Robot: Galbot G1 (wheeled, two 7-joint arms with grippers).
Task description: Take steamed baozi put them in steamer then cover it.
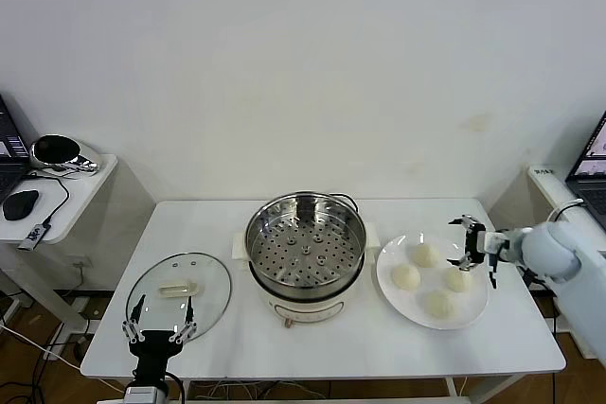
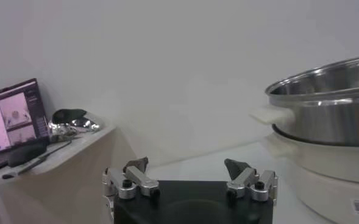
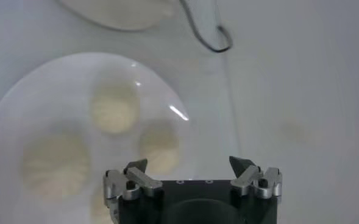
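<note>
Nearest the head camera, the left tool [image 1: 158,322] hangs at the front edge of the white desk [image 1: 322,347], its fingers spread open and empty, just in front of the round clear glass cover with a metal rim and pale oblong handle [image 1: 179,292], which lies flat on the desk to the left of the pot. At the desk's centre stands the round shiny stainless-steel steamer on its white electric base [image 1: 305,254]; its perforated tray is bare, with nothing loaded. To its right, the flat white plate [image 1: 473,314] carries all four small cream-white steamed baozi [image 1: 426,254], each sitting apart from the others. The right tool [image 1: 472,241] hovers at the plate's far right edge, jaws wide apart and holding nothing, near the rightmost bun but not around it. Judging from this, the task has barely begun: no bun has been lifted, all four remain to be moved into the steamer, and the cover must then be set on top.
</note>
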